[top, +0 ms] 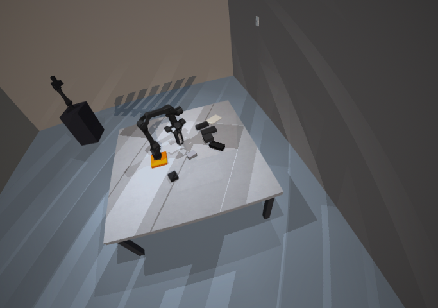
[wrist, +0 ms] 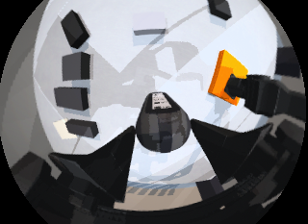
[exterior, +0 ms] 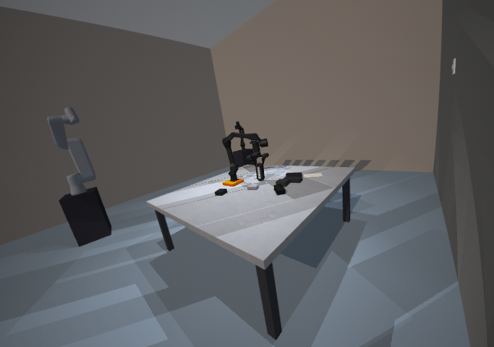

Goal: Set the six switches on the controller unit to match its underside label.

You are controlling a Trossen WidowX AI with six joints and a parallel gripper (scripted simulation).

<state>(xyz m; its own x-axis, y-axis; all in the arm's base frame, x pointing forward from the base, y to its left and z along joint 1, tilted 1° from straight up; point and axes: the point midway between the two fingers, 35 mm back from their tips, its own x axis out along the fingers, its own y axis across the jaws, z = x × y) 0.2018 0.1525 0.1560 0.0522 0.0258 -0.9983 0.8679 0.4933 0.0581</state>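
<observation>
Pinched between the fingertips of the gripper (top: 177,132) (exterior: 260,164) (wrist: 163,124), the dark grey controller unit (top: 179,138) (exterior: 260,172) (wrist: 163,132) hangs directly below the hand, over the bench (top: 197,196) (exterior: 235,220) (wrist: 115,56). The fingers stand well apart, clamped on the unit's two sides, one fingertip touching each side near its upper end.

The unit is tipped on end, its long axis close to upright and running from the fingertips down toward the bench; the lower end points away from the wrist camera. Whether that end touches the bench cannot be told. The printed white label (top: 179,138) (wrist: 161,101) shows on the underside, turned sideways and seen at a steep slant from the wrist, its squares too small to read. The switches are out of sight.

In the wrist view, the orange base plate (top: 163,164) (exterior: 227,183) (wrist: 218,80) lies to the right of the gripper, a light grey block (top: 192,154) (exterior: 252,187) (wrist: 149,23) above it, and a small black block (top: 172,176) (exterior: 220,191) (wrist: 219,7) at the upper right. Four dark modules, among them a black one (top: 217,145) (exterior: 279,189) (wrist: 75,29), line the left, near a pale card (top: 214,119) (exterior: 313,175) (wrist: 62,129).
</observation>
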